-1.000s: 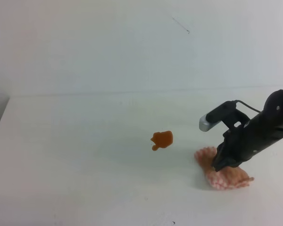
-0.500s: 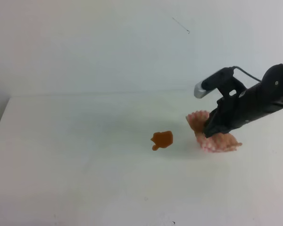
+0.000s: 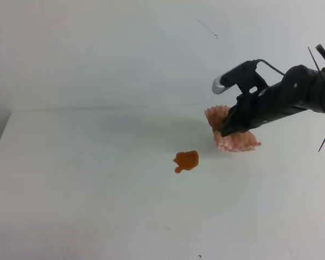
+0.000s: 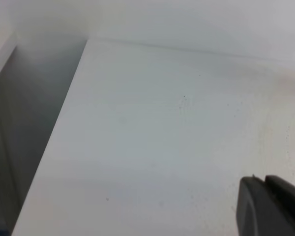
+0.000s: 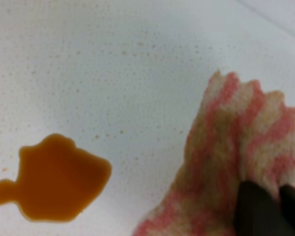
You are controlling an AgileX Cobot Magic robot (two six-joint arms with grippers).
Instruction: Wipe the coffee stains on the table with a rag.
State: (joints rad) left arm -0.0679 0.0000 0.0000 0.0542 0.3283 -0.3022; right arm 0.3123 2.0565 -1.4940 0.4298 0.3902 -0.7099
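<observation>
The orange-brown coffee stain (image 3: 186, 161) lies near the middle of the white table (image 3: 70, 189). My right gripper (image 3: 227, 129) is shut on the pink-and-white checked rag (image 3: 233, 138), which hangs bunched from it up and to the right of the stain and seems lifted off the surface. In the right wrist view the rag (image 5: 231, 142) fills the lower right, my gripper (image 5: 273, 206) is pinching it, and the stain (image 5: 54, 184) sits apart at lower left. In the left wrist view my left gripper (image 4: 266, 196) shows at the bottom right with its fingers together over bare table (image 4: 137, 123).
The table's left edge (image 4: 64, 128) drops into a grey gap beside a wall. A thin dark scratch (image 3: 208, 30) marks the wall behind. A few tiny dark specks (image 3: 199, 255) dot the front of the table.
My right gripper has carried the rag from the front right of the table up and back to the left. The stain has not changed.
</observation>
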